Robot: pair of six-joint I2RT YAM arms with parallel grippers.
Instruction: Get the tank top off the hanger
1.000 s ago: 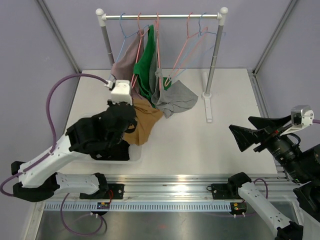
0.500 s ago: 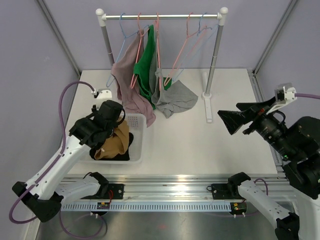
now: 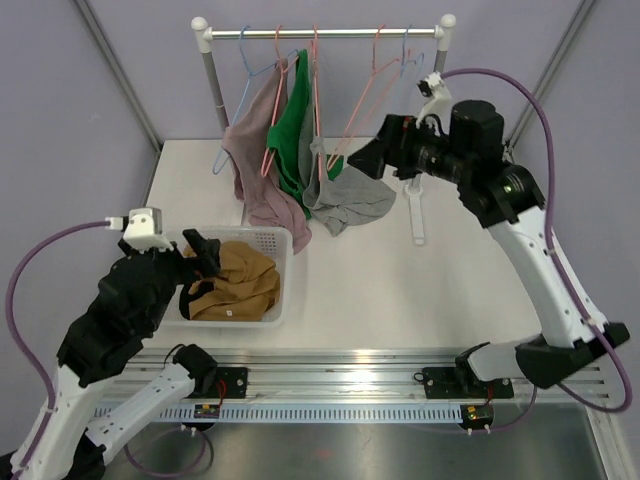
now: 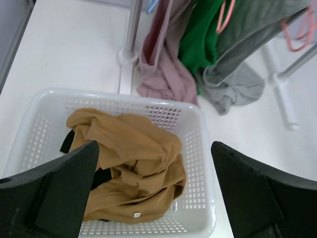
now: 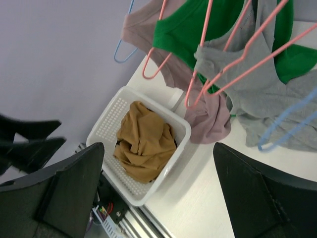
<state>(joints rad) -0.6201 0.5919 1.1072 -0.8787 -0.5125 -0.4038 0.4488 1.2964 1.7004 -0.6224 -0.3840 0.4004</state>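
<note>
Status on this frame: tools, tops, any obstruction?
Left tool open, by basket. Right tool open, near rack. Brown top in basket; mauve top, green top, grey top on hangers. No obstruction seen.

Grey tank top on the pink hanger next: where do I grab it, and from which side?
I'd pinch the bunched lower fabric of the grey tank top, coming from the right: it pools loose on the white table, clear of the green shirt at its left.

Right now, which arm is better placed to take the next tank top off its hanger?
Right. The right hand is open, up at the rack beside the grey tank top; the left hand hovers over the basket holding the brown top.
</note>
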